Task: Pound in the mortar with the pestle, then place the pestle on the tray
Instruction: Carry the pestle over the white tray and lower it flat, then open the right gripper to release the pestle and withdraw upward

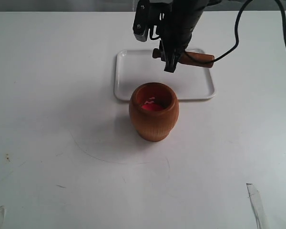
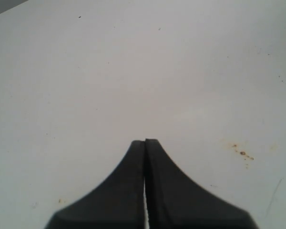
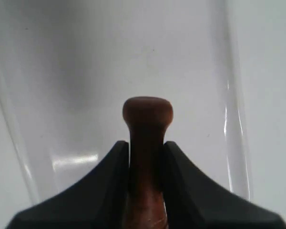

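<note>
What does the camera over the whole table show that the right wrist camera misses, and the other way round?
Only the exterior view shows the wooden cup with its red inside, standing in front of the tray, and the tray's whole outline. Only the right wrist view shows, close up, how the knob end of the stick pokes out past the right gripper clamped on it. Both show the stick, the gripper holding it and the white tray below.

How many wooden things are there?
2. The mortar stands on the table just in front of the tray; the pestle is held by the right gripper over the tray. None seem hidden.
</note>
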Robot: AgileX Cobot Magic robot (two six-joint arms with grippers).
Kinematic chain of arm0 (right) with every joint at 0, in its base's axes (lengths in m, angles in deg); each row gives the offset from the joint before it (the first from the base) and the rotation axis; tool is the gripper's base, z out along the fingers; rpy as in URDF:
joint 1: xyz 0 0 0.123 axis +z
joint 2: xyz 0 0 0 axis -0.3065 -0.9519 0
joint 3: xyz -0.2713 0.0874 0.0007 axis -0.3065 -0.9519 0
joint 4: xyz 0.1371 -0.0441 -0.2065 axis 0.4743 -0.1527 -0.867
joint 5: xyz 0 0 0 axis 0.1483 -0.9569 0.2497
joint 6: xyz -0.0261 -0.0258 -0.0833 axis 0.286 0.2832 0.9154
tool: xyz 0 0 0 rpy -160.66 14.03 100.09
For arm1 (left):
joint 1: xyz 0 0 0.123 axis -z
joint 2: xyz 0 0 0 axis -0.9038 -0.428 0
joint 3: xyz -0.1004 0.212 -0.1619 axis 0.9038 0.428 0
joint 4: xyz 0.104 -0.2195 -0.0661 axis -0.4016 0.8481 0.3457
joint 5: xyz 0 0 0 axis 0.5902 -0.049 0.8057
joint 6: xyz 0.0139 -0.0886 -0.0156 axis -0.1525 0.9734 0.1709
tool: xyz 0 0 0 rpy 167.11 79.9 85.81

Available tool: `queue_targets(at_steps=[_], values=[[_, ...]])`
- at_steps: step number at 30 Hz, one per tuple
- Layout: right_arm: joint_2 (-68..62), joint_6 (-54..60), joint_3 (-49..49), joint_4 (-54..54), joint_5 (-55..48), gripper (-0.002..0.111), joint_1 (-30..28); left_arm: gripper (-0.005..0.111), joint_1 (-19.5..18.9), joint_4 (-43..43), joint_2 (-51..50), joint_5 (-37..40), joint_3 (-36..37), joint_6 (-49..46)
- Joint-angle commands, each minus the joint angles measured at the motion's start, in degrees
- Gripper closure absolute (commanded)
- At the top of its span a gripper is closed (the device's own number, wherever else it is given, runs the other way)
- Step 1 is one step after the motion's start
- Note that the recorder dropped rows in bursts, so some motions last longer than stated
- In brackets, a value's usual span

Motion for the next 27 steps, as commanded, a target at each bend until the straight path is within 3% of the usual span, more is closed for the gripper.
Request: queue_targets(at_steps=[1,4,8,11,14,20,24,27], values=[[0.21,1.69,0.42,1.98,0.97,0.066,-0.22,0.107,0.44,0.42,0.07,-0.17,0.03,0.47],[0.21,1.05,0.42,1.38,2.08,0.044,-0.22,0.107,0.44,0.42,0.07,-0.17,0.03,0.47],[0.82,-2.44,0.42,-1.84,3.55,0.041,-0.22,0.107,0.44,0.42,0.07,-0.17,0.03,0.47],[2.80,-11.91,0.42,-8.28,6.12,0.042,-0.22,0.107,0.44,0.42,0.07,-0.17,0.03,0.47],[5.81,-25.36,0.42,-16.54,8.13,0.054,-0.68,0.107,0.44,0.42,0.07,-0.17,0.03,0.47],[12.67,-41.07,0.42,-20.07,8.73,0.108,-5.05,0.107,0.44,0.42,0.07,-0.17,0.03,0.47],[18.79,-50.53,-3.16,-20.17,11.57,0.108,-8.40,0.107,0.44,0.42,0.07,-0.17,0.03,0.47],[24.92,-55.08,-9.87,-20.07,20.08,0.108,-9.94,0.107,0.44,0.42,0.07,-0.17,0.03,0.47]])
